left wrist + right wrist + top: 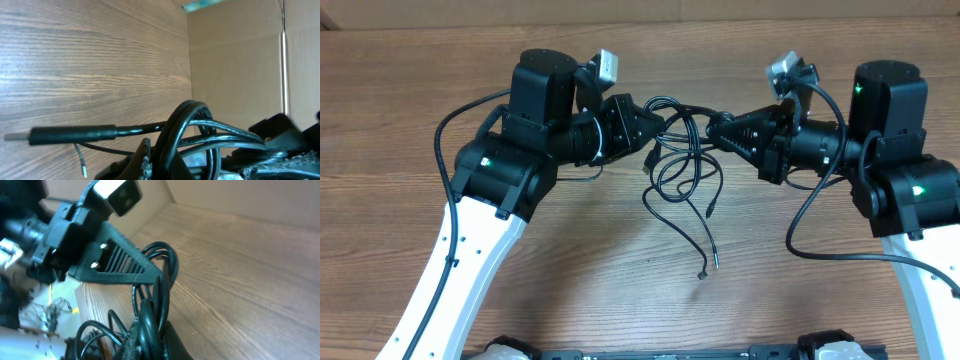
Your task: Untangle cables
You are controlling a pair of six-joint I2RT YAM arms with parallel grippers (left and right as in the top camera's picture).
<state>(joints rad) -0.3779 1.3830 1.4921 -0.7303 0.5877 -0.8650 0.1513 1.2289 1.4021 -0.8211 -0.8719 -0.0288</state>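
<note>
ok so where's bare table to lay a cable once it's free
Bare wood on the table: the far strip behind left arm and right arm, and the far left corner. Crowded: the middle, where left gripper and right gripper pinch the cables.

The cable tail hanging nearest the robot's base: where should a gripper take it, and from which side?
Probably the straight stretch just behind its plug end, coming from the robot's side with the jaws across the cord. That cable tail appears to hang in the air, apart from the tangled loops.
</note>
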